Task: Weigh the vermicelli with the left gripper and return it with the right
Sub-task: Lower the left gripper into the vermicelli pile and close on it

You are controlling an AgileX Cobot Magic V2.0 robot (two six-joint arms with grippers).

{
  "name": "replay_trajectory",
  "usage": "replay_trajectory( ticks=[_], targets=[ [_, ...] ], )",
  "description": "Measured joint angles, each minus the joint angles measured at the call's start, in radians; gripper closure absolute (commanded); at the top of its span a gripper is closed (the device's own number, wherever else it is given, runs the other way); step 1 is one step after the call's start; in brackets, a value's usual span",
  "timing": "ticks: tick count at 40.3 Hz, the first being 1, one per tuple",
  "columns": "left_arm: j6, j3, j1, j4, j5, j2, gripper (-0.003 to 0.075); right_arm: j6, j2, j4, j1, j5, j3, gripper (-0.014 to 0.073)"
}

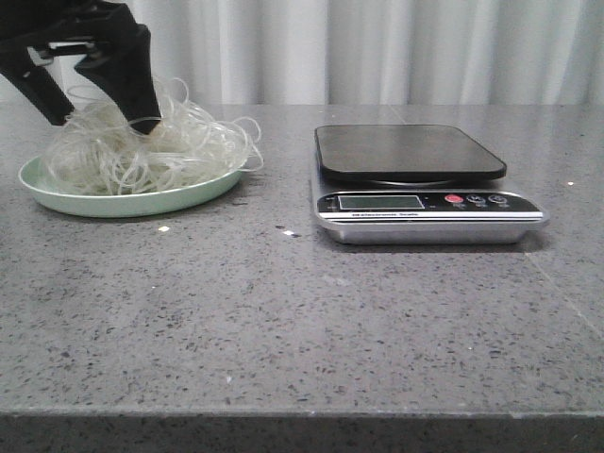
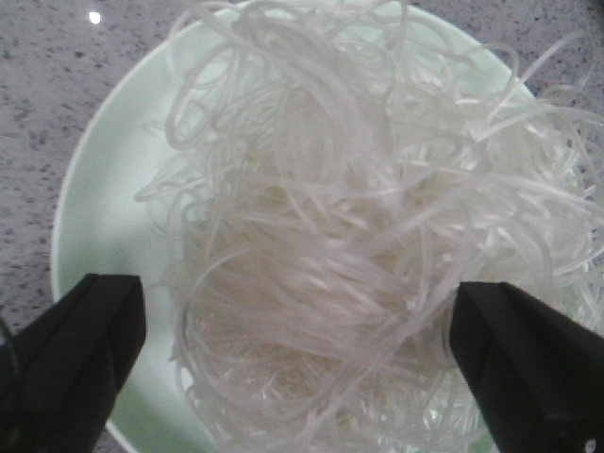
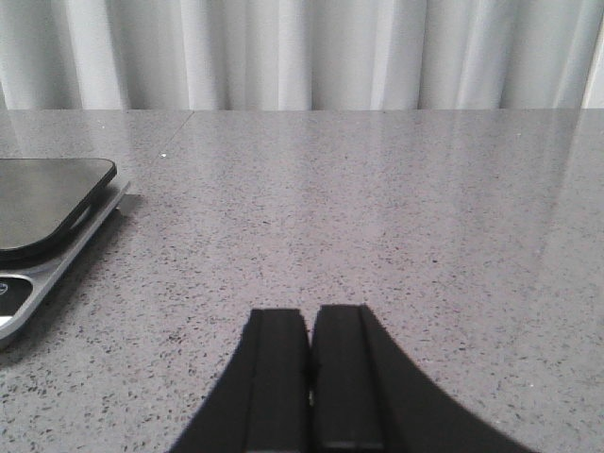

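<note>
The vermicelli is a fluffy tangle of whitish strands heaped on a pale green plate at the table's far left. My left gripper is open and lowered over it, its two black fingers straddling the tangle. In the left wrist view the fingers stand on either side of the vermicelli, which fills the plate. The scale, with a dark platform, stands empty at centre right. My right gripper is shut and empty, low over the table to the right of the scale.
The grey speckled table runs to a front edge near the camera. A white curtain hangs behind. A few small crumbs lie in front of the plate.
</note>
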Motion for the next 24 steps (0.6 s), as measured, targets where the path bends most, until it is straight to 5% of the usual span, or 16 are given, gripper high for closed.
replay_trajectory(
  ticks=[9,15,21,24],
  targets=[
    [0.0,-0.002,-0.004,-0.017,-0.002,0.026,0.0078,0.005,0.0,0.0,0.0,0.0,0.0,0.0442],
    [0.0,-0.002,-0.004,-0.02,0.002,0.027,0.0284,0.005,0.0,0.0,0.0,0.0,0.0,0.0442],
    [0.0,-0.005,-0.004,-0.027,0.012,0.027,0.0572,0.005,0.0,0.0,0.0,0.0,0.0,0.0442],
    [0.0,-0.009,-0.004,-0.029,0.018,0.027,0.0566,0.005,0.0,0.0,0.0,0.0,0.0,0.0442]
  ],
)
